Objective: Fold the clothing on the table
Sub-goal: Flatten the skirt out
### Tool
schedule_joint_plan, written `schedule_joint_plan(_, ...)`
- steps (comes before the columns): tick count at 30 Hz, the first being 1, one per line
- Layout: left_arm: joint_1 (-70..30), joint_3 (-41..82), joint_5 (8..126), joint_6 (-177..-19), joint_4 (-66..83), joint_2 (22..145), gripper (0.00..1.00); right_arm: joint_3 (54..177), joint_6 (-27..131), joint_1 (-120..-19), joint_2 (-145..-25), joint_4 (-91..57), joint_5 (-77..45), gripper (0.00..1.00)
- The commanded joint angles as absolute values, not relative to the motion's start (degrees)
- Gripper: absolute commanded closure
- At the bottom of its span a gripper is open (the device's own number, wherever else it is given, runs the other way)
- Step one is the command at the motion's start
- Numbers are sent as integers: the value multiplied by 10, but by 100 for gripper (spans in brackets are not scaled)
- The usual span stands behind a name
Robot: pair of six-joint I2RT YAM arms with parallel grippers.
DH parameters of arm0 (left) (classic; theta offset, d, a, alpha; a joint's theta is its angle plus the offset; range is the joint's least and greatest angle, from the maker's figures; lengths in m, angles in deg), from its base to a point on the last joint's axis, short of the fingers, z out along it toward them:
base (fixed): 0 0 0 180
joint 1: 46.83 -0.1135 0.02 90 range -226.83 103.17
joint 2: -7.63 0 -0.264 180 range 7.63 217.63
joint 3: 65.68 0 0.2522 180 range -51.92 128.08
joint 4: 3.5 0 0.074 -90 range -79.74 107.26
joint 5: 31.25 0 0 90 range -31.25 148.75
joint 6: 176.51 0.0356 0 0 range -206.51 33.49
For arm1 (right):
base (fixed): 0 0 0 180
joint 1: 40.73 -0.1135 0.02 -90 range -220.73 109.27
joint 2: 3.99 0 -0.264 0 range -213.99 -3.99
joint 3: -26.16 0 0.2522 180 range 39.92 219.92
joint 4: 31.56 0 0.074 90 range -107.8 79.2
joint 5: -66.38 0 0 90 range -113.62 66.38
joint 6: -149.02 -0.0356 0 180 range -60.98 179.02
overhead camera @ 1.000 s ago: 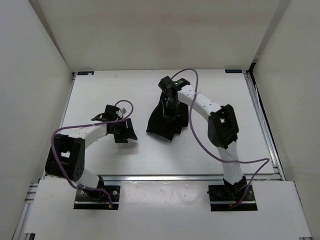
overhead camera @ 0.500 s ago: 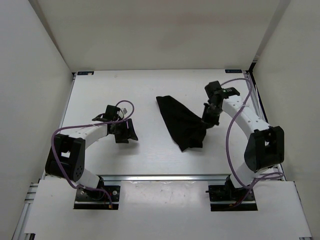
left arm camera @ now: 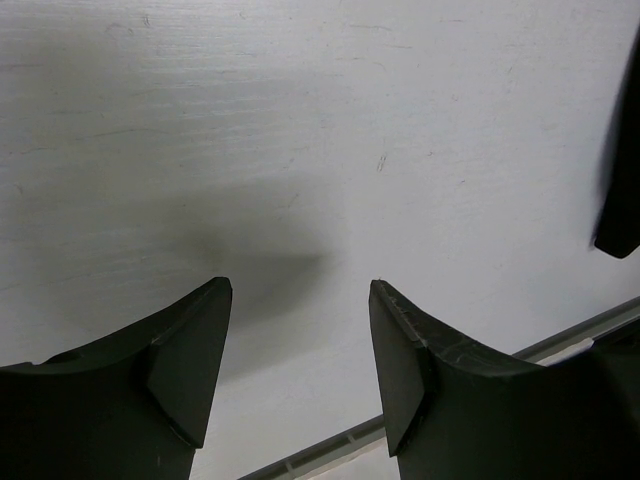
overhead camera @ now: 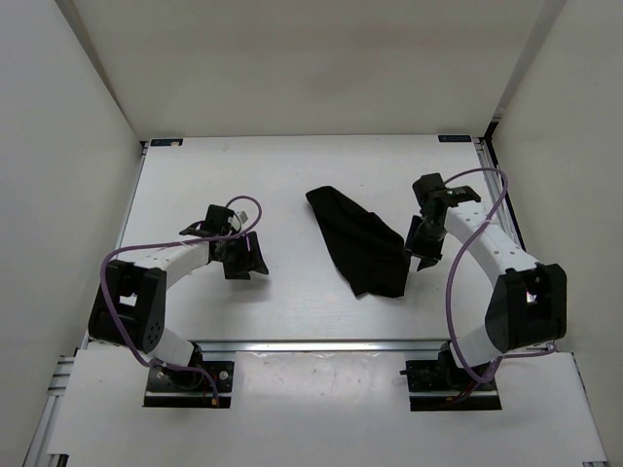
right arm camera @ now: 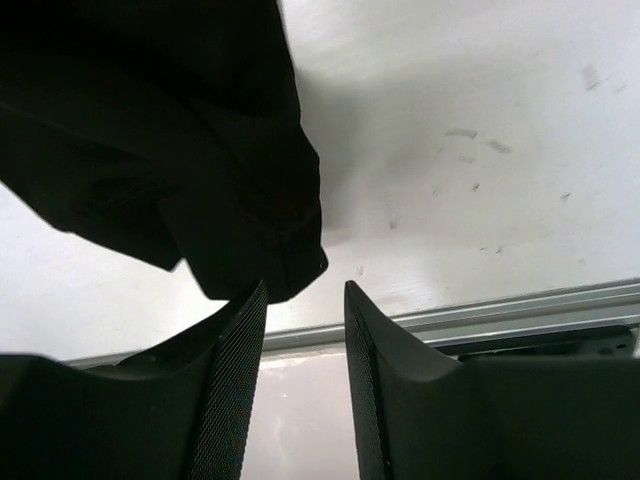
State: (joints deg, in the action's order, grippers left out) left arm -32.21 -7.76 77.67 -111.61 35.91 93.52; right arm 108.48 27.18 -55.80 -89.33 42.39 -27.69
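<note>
Cloth such as that plain black matte garment (overhead camera: 360,243) looked light and limp, so I judged a pinch at a corner or hem would serve better than a grab at its bunched middle. It lay slantwise on the white tabletop (overhead camera: 195,185), a little right of centre, clear of every edge. The right gripper (right arm camera: 305,292) hung just beside its near right corner, jaws apart and empty; the left gripper (left arm camera: 298,288), well apart leftward, gaped empty too.

White arm links (overhead camera: 180,259), black joints (overhead camera: 526,309), purple cables (overhead camera: 103,282); black left tool (overhead camera: 243,263), right tool (overhead camera: 423,255).
</note>
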Motion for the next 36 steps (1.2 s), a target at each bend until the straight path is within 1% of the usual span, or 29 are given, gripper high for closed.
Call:
schedule_joint_plan(1,-321,-67,785,-1104,362,934,32,1040,252,-565,-884,400,-249,58)
schedule_joint_plan(6,-319,-64,784,-1099,371,938,32,993,240,-552,-873,346,-199,57)
schedule_joint_plan(14,-313,-59,782,-1101,374,943,32,1012,230,-563,-886,310,-185,58)
schedule_joint_plan(24,-326,-64,784,-1102,376,940,33,1029,240,-580,-925,348,-221,58)
schedule_joint_plan(25,-326,-64,786,-1102,372,941,33,1025,240,-577,-928,350,-223,56)
schedule_joint_plan(36,-322,-54,782,-1102,378,946,33,1028,245,-571,-915,351,-220,58)
